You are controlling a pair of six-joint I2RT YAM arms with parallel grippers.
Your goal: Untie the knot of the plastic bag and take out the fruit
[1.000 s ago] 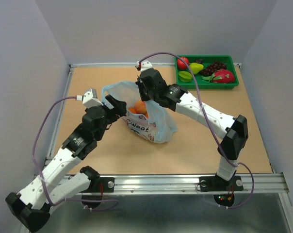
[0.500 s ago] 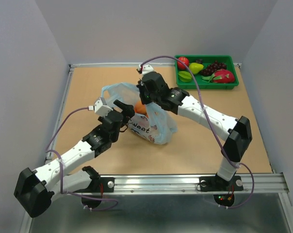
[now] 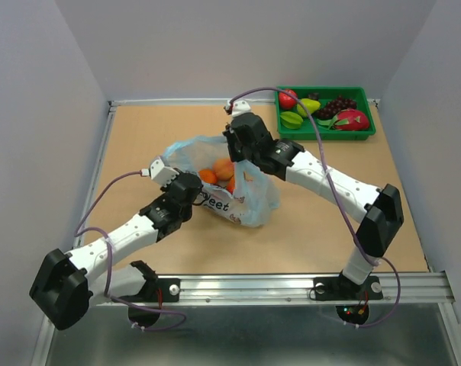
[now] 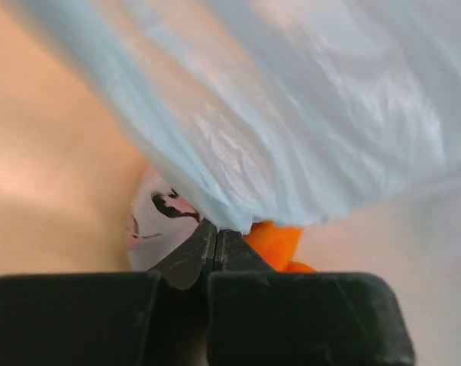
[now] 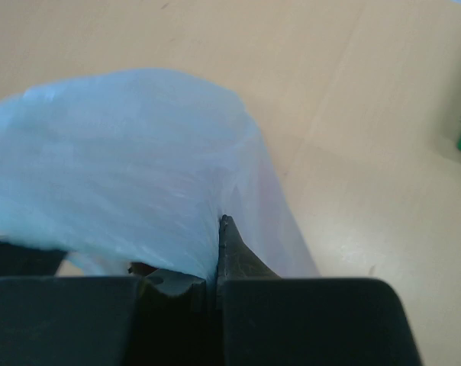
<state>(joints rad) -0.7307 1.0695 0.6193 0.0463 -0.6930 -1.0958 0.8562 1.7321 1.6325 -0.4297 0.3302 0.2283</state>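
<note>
The light blue plastic bag point(image 3: 255, 200) sits mid-table with its mouth held wide, and orange fruit point(image 3: 224, 168) shows inside. No knot is visible in any view. My left gripper point(image 3: 201, 193) is at the bag's near-left rim; in the left wrist view its jaws point(image 4: 217, 232) are shut on the edge of the bag film point(image 4: 291, 114), with an orange fruit point(image 4: 275, 242) just behind. My right gripper point(image 3: 242, 158) is at the far-right rim, shut point(image 5: 219, 227) on a fold of the bag point(image 5: 124, 152) and holding it up.
A green tray point(image 3: 326, 136) at the back right corner holds a red apple point(image 3: 288, 97), a pear point(image 3: 308, 105), grapes point(image 3: 339, 103) and a pink dragon fruit point(image 3: 351, 120). Grey walls close in the table on three sides.
My left arm has come down to the bag, and its open jaws have shut at the rim. The right gripper has shifted slightly right with the bag, widening its mouth.
</note>
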